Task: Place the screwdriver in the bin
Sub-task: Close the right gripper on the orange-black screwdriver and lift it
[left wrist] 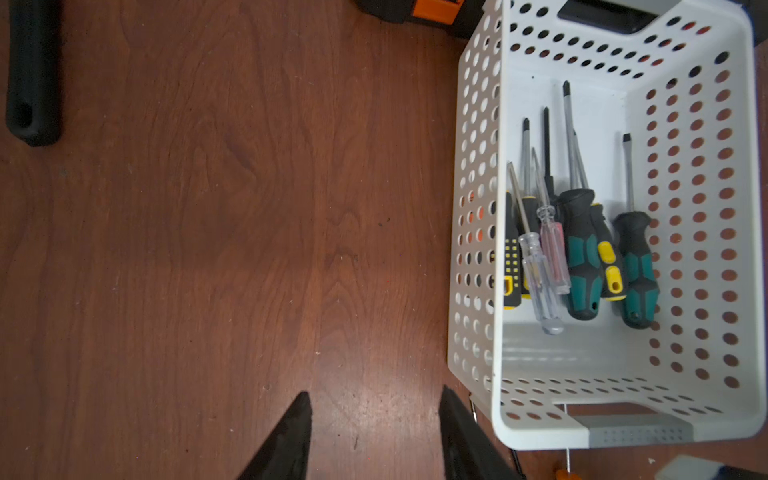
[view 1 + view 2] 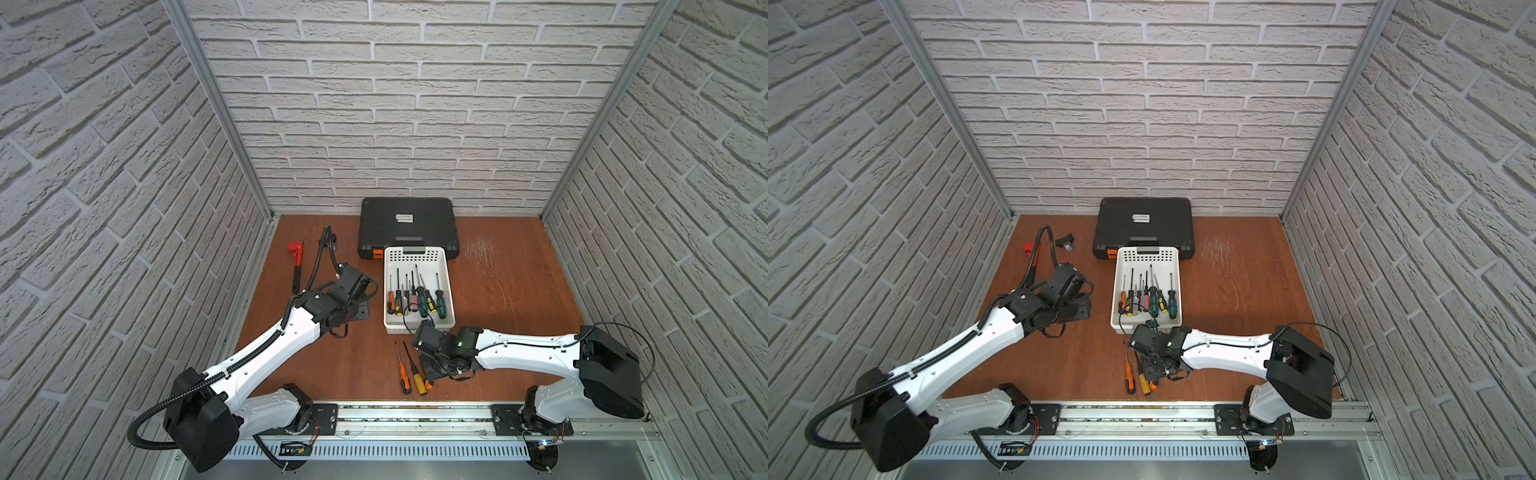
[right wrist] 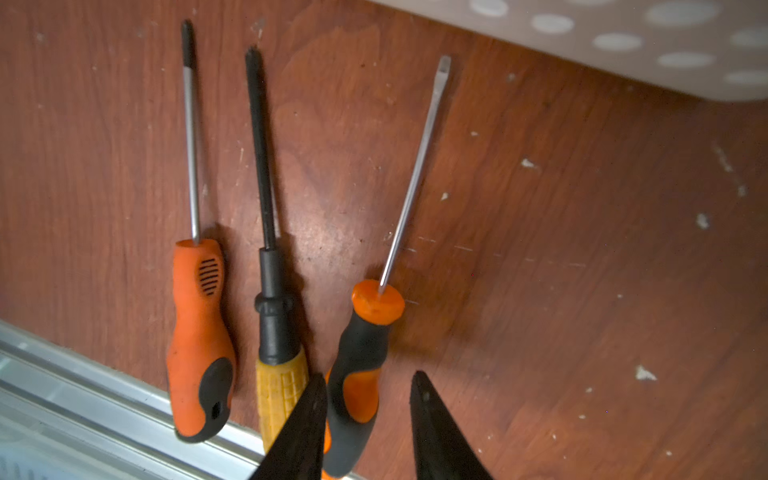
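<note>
The job is partly done. The white bin [image 2: 399,255] sits in the middle of both top views, and a bunch of screwdrivers [image 2: 419,297] already lie flat inside it, handles toward the bottom of the frame. Three more lie on the table just below the bin: an orange one [image 3: 199,332], one with a yellow handle [image 3: 280,390], and an orange-and-black one [image 3: 361,332]. The right gripper [image 3: 369,374] is low over that last one. Its two fingers are a little way apart, with the handle between them. There is a gap on one side, so it does not look squeezed tight. I think picking it up and carrying it to the bin is left to do. The left gripper [image 1: 375,390] is partly open and holds nothing; it hangs over bare table just left of the bin. The table [image 2: 519,291] is red-brown wood with scratches and small white specks. A black tool case [image 2: 409,226] stands behind the bin, and a red wrench [image 2: 296,253] lies at the left. White brick walls [image 2: 415,104] close in three sides, and a metal rail [image 2: 415,419] runs along the bottom.
</note>
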`<state>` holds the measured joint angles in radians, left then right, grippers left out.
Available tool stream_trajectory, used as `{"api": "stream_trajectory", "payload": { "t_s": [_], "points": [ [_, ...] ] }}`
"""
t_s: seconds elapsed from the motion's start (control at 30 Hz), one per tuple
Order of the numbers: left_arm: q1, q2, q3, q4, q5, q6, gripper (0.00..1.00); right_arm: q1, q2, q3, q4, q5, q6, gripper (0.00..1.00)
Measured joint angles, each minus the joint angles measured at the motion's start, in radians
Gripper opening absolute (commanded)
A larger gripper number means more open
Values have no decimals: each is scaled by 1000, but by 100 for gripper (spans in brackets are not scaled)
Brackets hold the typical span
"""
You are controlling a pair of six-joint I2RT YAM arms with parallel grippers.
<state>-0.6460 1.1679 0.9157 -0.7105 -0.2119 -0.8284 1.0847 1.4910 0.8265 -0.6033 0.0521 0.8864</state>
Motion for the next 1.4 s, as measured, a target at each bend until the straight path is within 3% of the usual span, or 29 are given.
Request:
{"api": "stream_trajectory", "payload": {
  "t_s": [0.4, 0.5, 0.7, 0.87, 1.4],
  "points": [
    [24, -21, -43, 7, 10, -6, 51, 2, 81, 18, 29, -10, 16, 34],
    [25, -26, -49, 8, 11, -6, 51, 6, 102, 27, 32, -15, 17, 28],
    [36, -42, -59, 8, 11, -7, 51, 6, 108, 35, 37, -18, 19, 6],
    [45, -62, -66, 11, 11, -7, 51, 3, 93, 23, 37, -21, 26, 6],
    [64, -63, -68, 34, 16, -6, 51, -19, -305, -221, -90, 25, 211, 6]
  ]
}}
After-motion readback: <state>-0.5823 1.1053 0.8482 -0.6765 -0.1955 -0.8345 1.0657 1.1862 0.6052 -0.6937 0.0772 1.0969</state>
